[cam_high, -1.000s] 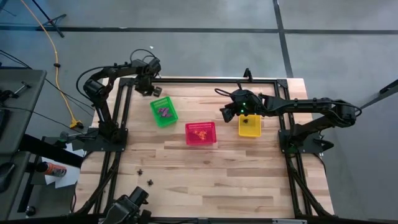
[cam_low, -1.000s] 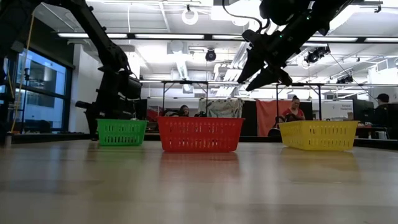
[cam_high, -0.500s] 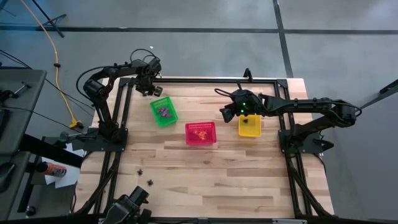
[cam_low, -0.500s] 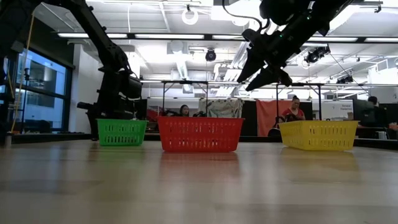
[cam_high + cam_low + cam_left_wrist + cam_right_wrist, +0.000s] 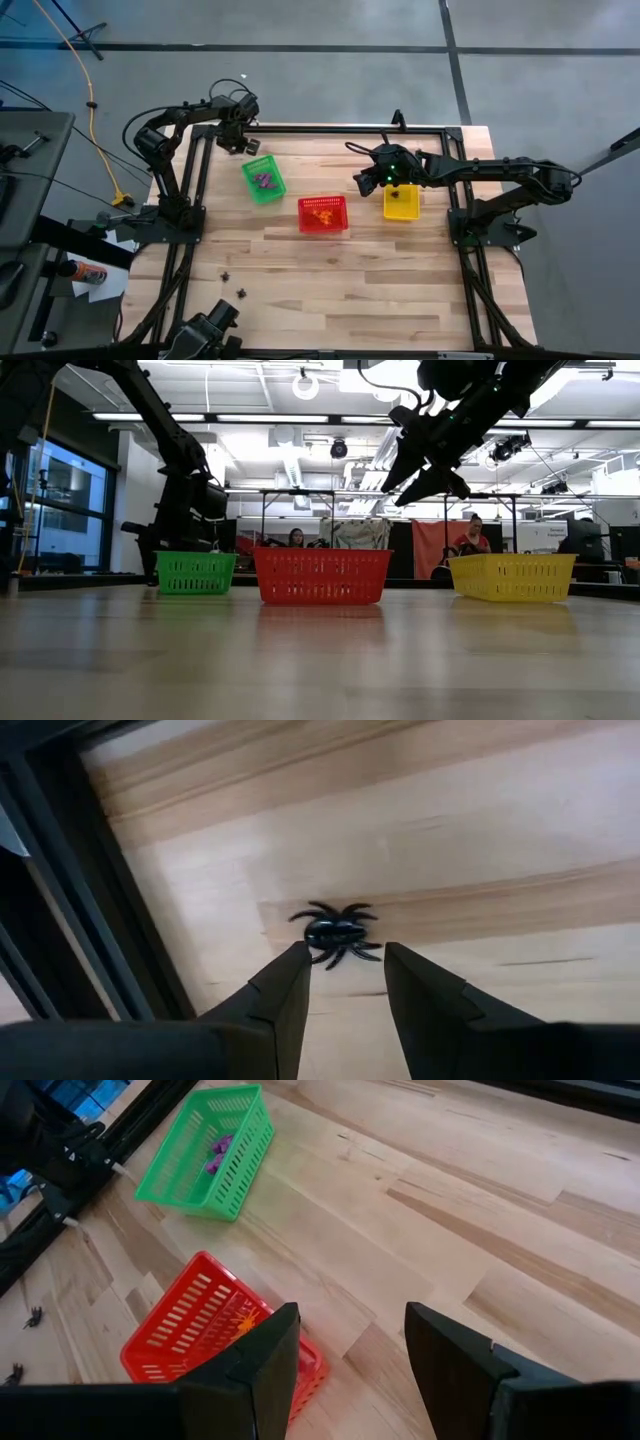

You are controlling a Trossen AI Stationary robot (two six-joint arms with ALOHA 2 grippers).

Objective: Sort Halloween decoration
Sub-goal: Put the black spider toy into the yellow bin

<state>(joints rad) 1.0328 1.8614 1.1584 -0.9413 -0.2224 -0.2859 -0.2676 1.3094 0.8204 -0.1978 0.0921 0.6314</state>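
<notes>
Sorting by colour seems to be the idea on this table, and we read the layout in that way: the green basket [image 5: 263,180] holds purple trinkets [image 5: 264,180], the red basket [image 5: 323,214] holds orange trinkets [image 5: 322,212], and the yellow basket [image 5: 401,201] has something dark inside, probably the black pieces. The three baskets stand in a slanted row in the far half of the table, so each arm can reach at least one of them. Our left gripper [image 5: 345,965] is at the far left corner of the table, just beyond the green basket and close to the frame rail. Its fingers [image 5: 290,982] are parted and empty, and they point at a black spider [image 5: 337,932] that lies on the wood just ahead of the tips. We think the gripper is held this way because it lines up for a pick, with the opening a little wider than the spider's body. Our right gripper [image 5: 345,1355] hangs above the table between the red and the yellow basket, well up in the air in the low view. Its fingers stand apart and carry nothing, so we judge that this arm waits. Two more small dark trinkets [image 5: 233,283] lie on the near left part of the table, well apart from all baskets, so the sorting is not finished.
</notes>
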